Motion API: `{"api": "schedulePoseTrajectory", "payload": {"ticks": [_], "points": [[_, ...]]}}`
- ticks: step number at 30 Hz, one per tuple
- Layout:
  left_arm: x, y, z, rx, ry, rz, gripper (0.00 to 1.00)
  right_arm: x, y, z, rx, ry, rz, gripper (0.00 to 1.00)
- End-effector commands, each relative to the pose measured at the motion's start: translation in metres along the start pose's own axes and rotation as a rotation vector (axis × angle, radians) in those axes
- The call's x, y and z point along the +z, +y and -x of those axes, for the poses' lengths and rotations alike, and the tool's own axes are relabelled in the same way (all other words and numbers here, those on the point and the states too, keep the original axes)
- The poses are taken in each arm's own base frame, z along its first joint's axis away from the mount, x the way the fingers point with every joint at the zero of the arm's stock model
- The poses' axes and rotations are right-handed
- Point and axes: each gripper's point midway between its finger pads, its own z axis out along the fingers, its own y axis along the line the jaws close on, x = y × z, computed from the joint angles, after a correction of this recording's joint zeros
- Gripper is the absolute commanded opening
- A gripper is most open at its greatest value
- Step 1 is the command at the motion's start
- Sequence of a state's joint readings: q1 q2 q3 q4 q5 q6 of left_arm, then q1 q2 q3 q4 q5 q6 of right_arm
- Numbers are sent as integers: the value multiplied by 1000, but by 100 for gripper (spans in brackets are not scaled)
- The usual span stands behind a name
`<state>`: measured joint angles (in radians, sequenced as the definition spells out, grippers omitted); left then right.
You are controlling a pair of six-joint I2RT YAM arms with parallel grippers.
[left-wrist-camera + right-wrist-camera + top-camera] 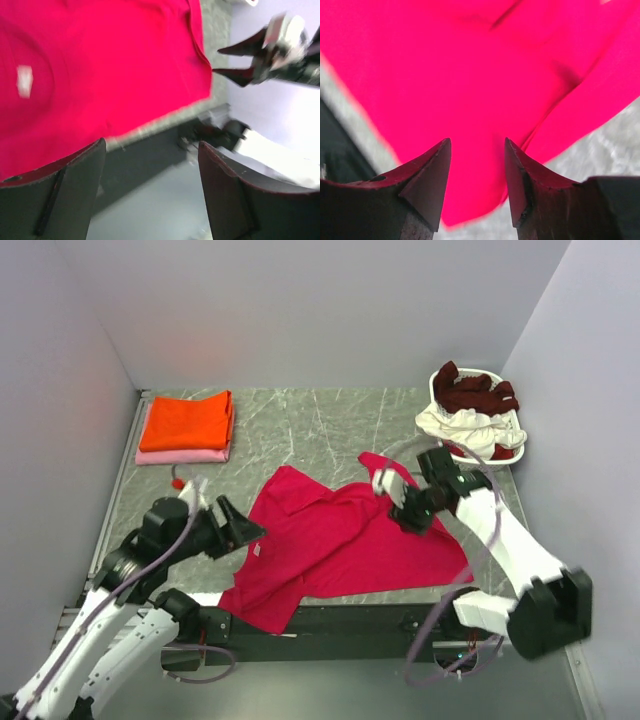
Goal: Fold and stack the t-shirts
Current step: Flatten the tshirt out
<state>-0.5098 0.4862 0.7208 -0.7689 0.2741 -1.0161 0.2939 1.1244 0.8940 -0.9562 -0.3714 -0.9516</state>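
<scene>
White plastic basket (434,388), maroon t-shirt (475,392) and white t-shirt (455,423) inside.

Bare bench (320,425) lies open across the far middle, between the folded shirt stack (187,425) at far left and the laundry basket (516,420) at far right, while the spread crimson shirt (340,540) covers the near centre.

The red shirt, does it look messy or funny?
Yes. The crimson-pink t-shirt lies crooked and wrinkled, its near corner spilling over the front edge of the table, unlike the neatly folded orange t-shirt at back left.
</scene>
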Motion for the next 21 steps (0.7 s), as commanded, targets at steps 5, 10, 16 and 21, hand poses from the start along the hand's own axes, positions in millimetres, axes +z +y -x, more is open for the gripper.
{"api": "schedulePoseTrajectory", "payload": {"ticks": [5,10,16,21], "points": [[95,0,79,366,-95,127,70,18,-105,101,276,-270,-47,53],[153,42,107,439,-4,340,45,33,-148,116,346,-276,-55,53],[191,71,103,378,47,400,44,51,-158,114,392,-274,-34,52],[214,90,108,363,32,443,46,56,-154,111,391,-277,-20,53]]}}
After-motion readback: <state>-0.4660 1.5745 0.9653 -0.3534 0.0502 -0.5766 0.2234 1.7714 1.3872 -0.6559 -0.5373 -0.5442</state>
